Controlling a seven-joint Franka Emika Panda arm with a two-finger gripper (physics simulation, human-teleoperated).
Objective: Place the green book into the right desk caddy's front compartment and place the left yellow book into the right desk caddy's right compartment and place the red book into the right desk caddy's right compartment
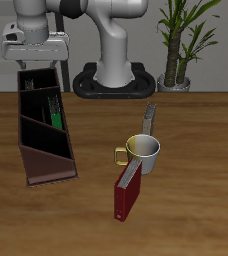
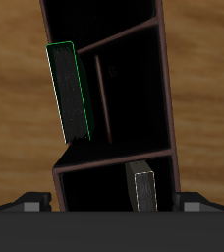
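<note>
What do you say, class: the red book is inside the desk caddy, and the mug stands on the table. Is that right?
Not quite. The red book is not inside the right desk caddy; it stands on the table right by the mug, on the side nearer the table's front edge. The exterior view shows this. The mug does stand on the table.

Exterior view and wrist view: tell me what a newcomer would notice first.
The gripper hangs over the far end of the right desk caddy, where the green book stands inside. Apart from it, nearer the table's front edge, the red book stands upright just before a white mug.
</note>
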